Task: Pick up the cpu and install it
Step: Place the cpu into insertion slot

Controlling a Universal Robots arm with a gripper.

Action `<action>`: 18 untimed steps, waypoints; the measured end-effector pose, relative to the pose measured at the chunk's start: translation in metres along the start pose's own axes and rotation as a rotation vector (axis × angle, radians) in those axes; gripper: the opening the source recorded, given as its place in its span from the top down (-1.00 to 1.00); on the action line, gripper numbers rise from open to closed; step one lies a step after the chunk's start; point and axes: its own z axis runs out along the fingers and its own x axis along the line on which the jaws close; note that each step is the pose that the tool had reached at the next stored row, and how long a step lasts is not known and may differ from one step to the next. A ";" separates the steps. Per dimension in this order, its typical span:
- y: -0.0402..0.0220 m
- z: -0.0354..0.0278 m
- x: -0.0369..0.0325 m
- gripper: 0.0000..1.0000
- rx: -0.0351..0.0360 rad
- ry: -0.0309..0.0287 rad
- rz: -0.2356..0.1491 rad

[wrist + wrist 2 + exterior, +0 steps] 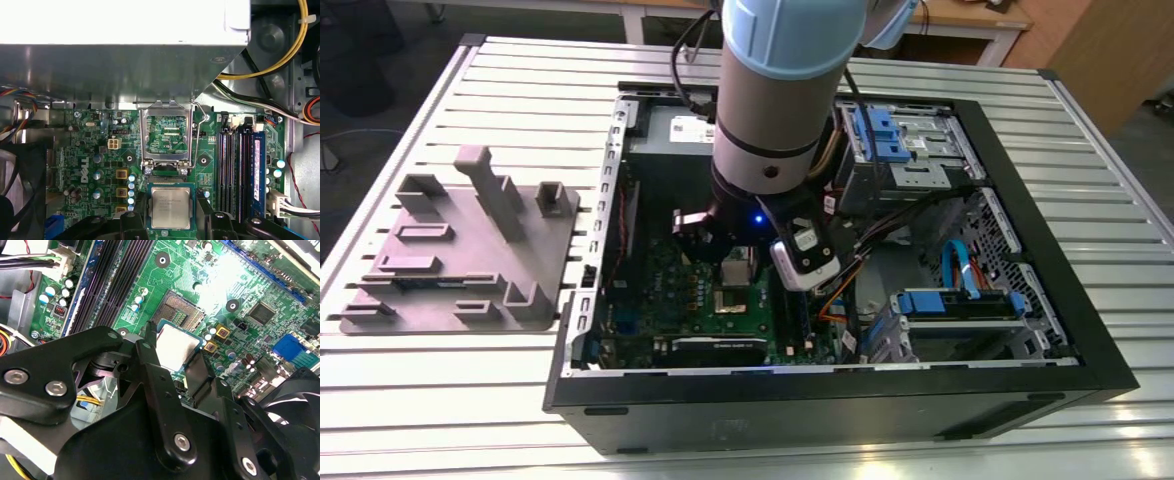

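Hand (174, 352) is clamped on the cpu (179, 341), hovering right by the open socket (182, 310) on the motherboard (250, 285).

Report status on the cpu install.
Gripper shut on the cpu, over the motherboard. Socket empty, retention frame raised. Nothing seen between cpu and socket.

Pale ribbed metal counter (520, 90) carrying two things.
Its top is made of long silver slats with grooves between them. A grey plastic tray with upright posts (454, 260) lies flat toward the exterior view's left. A black computer case (827, 415) lies on its side, open face up, just beside the tray on the exterior view's right. Whether the two touch cannot be told.
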 end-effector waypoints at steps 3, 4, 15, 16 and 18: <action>0.0000 0.0011 0.0000 0.06 -0.0003 -0.0001 0.000; -0.0002 0.0014 0.0000 0.06 0.0000 0.0000 0.000; -0.0008 0.0139 -0.0003 0.06 0.0002 0.0001 0.000; -0.0008 0.0139 -0.0003 0.06 0.0003 0.0002 0.000; -0.0007 0.0142 0.0001 0.06 0.0000 0.0000 0.000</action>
